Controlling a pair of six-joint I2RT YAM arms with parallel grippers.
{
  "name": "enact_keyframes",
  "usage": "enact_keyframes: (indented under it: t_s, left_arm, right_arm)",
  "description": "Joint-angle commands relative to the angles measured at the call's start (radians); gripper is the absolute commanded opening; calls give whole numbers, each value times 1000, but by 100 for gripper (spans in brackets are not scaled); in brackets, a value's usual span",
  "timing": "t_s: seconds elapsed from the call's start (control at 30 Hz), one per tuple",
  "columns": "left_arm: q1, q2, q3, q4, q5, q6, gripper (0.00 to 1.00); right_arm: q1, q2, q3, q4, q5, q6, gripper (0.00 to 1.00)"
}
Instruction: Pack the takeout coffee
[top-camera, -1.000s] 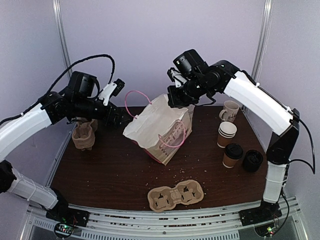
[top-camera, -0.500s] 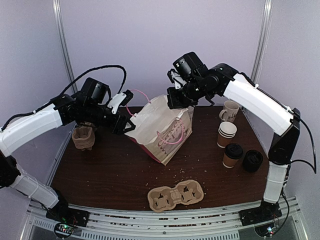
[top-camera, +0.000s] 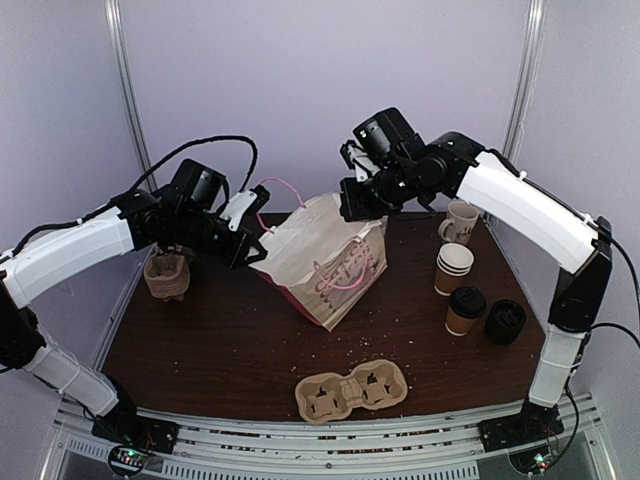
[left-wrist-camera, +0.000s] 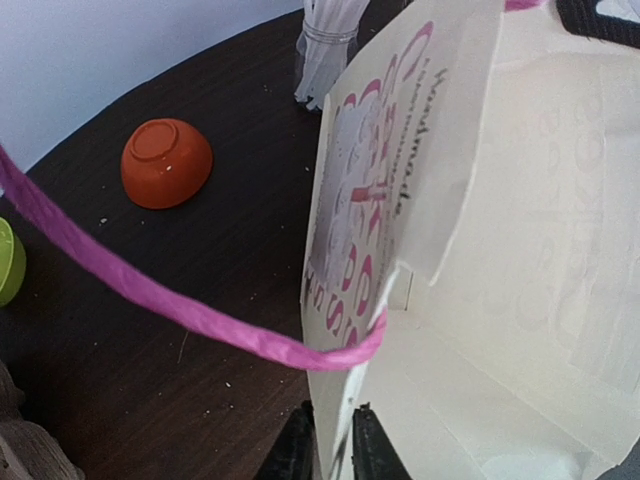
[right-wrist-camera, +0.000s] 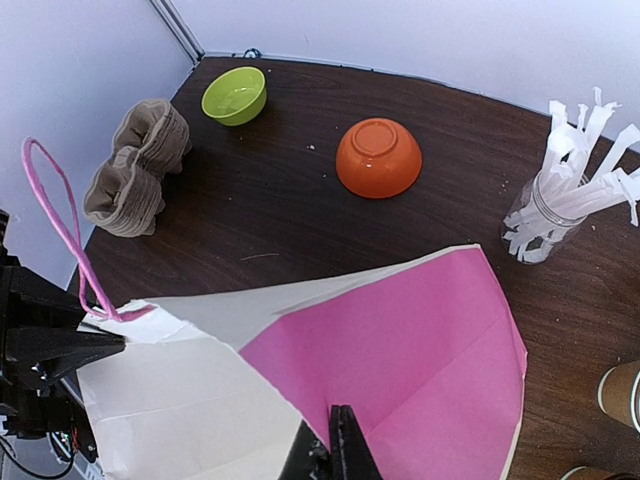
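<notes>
— While you hold that bag (top-camera: 325, 262), where's the coffee (top-camera: 465, 310)?

— From above, it stands lidded on the counter (top-camera: 220, 350) to my right, well apart from the bag, just beside black lids (top-camera: 505, 321). A stack of cups (top-camera: 453, 268) and a mug (top-camera: 460, 222) are behind it. My left fingers (top-camera: 257, 242) are at the bag's left rim and my right fingers (top-camera: 358, 210) at its top edge. I judge this the mouth-opening step; nothing is packed yet.

— And the left wrist?

— Fingers narrow, with the paper edge pinched between them. The pink handle (left-wrist-camera: 180, 305) loops off to one side, and an orange bowl (left-wrist-camera: 166, 162) sits upturned beyond.

— Right wrist?

— Fingers shut on the rim, the bag's pink outside (right-wrist-camera: 400, 350) spread out ahead. Next, I think, one arm must let go and fetch the coffee while the other holds the mouth wide. The bag leans and may slump, and the cups and lids crowd the reach.
</notes>
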Motion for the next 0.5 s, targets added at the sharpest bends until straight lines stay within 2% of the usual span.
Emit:
enact_keyframes:
  t_s: [0.0, 0.1, 0.2, 0.27, 0.37, 0.47]
  left_arm:
    - [-4, -1, 10, 30, 10, -10, 12]
    - [-4, -3, 15, 30, 15, -8, 0]
    - [-4, -10, 25, 27, 13, -7, 0]
    - [-4, -21, 34, 27, 4, -9, 0]
    - [-5, -45, 51, 23, -31, -14, 0]
    - [-4, -68, 72, 4, -95, -16, 0]
  right_arm:
    - [1, -28, -15, 0, -10, 15, 0]
    - [1, -32, -28, 5, -18, 15, 0]
    - [2, -45, -56, 20, -37, 12, 0]
    - [2, -58, -73, 36, -50, 12, 13]
    - [2, -83, -92, 60, -65, 15, 42]
    - [1, -113, -117, 84, -69, 15, 65]
